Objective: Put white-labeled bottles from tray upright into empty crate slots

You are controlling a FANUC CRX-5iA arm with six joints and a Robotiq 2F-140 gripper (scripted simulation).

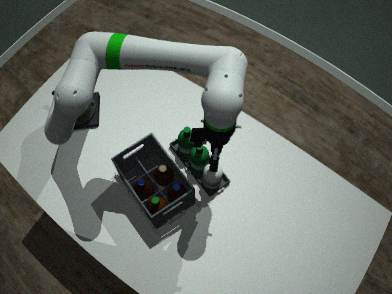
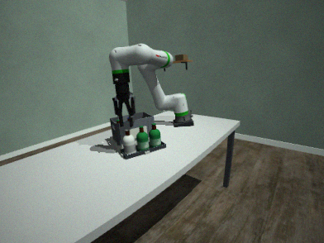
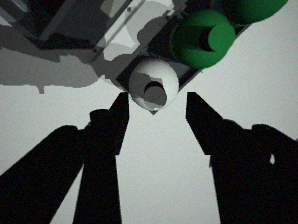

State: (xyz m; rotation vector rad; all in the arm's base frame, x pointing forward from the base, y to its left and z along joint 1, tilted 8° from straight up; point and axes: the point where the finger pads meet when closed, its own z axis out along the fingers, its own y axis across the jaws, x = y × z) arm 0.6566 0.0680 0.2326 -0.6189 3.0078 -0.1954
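The black two-fingered gripper (image 3: 155, 107) hangs above the dark rectangular tray (image 1: 222, 183), its fingers spread partway and holding nothing. Directly below, seen between the fingertips in the wrist view, stands the white-labeled bottle (image 3: 153, 90) at the tray's end, upright beside two green-labeled bottles (image 2: 142, 140). The dark slotted crate (image 1: 131, 155) sits just beside the tray, holding four brown bottles (image 1: 163, 175).

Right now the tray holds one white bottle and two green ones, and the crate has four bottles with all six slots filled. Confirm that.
Not quite. The top view shows the crate holding four bottles with two slots empty, not all filled. The tray does hold the white bottle and two green ones.
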